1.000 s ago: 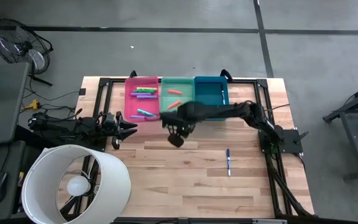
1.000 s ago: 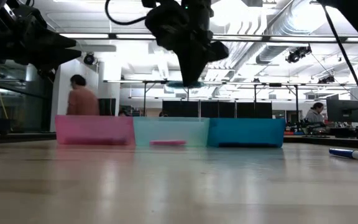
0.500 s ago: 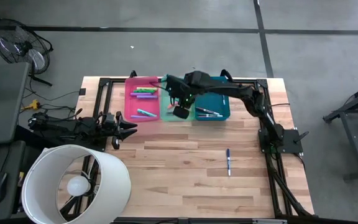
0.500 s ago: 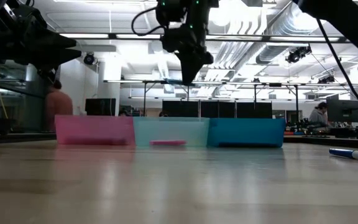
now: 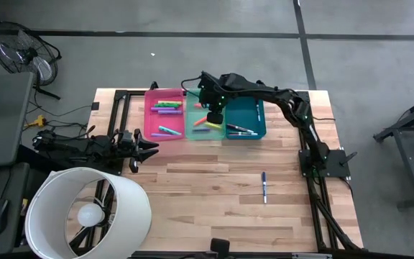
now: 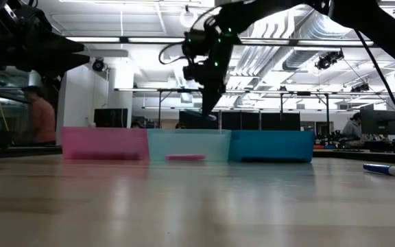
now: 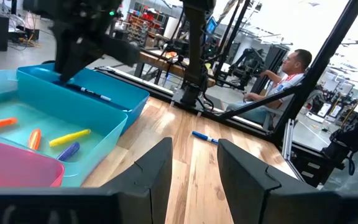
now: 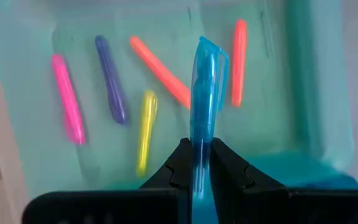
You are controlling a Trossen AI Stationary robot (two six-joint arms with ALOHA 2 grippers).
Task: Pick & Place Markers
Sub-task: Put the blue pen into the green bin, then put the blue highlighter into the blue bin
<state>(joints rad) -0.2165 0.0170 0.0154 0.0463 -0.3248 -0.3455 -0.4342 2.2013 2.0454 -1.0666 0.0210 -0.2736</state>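
While parked at the left edge of the surface (image 5: 214,208), left tool (image 5: 152,146) half open, gripping nothing. Pink bin (image 5: 164,114) next, holding several markers lying mostly crosswise. Green bin (image 5: 205,115) beside it, holding pink, purple, yellow and two orange markers (image 8: 159,71), long axes at mixed angles. Hanging above the green bin, right tool (image 8: 197,163) clamped on a blue marker (image 8: 205,87), long axis across the fingers, capped end pointing away from the wrist. Blue bin (image 5: 247,115) partly hidden under the right arm, a few markers visible inside. Further right, lone blue pen (image 5: 264,186) on bare wood
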